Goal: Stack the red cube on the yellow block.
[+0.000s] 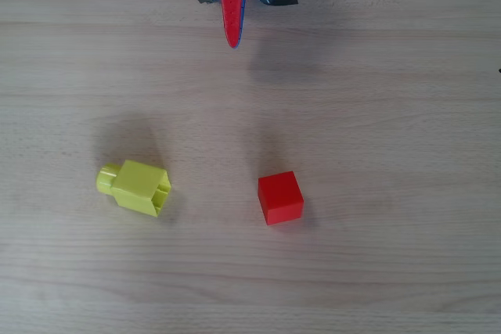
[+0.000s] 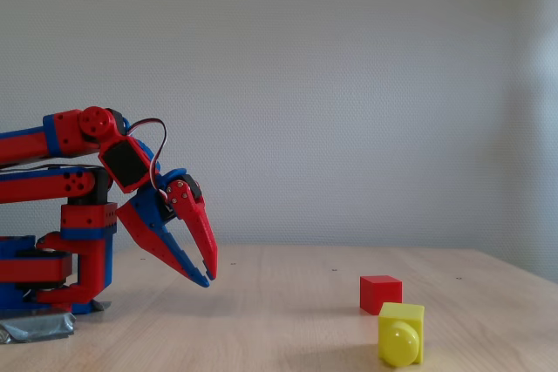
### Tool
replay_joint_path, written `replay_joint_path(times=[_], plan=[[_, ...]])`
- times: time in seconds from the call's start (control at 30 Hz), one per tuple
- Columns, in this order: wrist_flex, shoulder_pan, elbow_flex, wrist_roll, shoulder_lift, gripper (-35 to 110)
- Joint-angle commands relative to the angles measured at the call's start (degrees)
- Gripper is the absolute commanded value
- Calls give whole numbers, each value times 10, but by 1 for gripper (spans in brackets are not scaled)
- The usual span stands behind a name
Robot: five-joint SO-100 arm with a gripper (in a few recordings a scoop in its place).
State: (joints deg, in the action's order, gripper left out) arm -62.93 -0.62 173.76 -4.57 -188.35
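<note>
Red/blue arm point(image 2: 78, 206), pointed hand point(image 2: 207, 274), looped cable point(image 2: 155, 141).

Soft, even daylight filled the room, brightest toward the right in the fixed view. In the overhead view the yellow block point(image 1: 135, 187) and red cube point(image 1: 280, 197) threw faint, blurred shadows toward the far side of the pale table point(image 1: 391, 115). Both pictures were sharp, with no glare.

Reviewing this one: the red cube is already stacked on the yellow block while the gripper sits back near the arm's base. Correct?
Not stacked. The overhead view shows the red cube on the table, apart from the yellow block. The gripper is indeed back near the base.
</note>
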Motion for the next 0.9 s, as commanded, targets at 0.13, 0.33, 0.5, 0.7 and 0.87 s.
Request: replay_joint_path(times=[0.13, 0.33, 0.5, 0.7, 0.87], plan=[[19, 16, -35, 18, 68, 0], [6, 18, -31, 18, 40, 0], [15, 18, -33, 20, 59, 13], [51, 30, -57, -11, 116, 22], [51, 41, -132, -22, 210, 28]])
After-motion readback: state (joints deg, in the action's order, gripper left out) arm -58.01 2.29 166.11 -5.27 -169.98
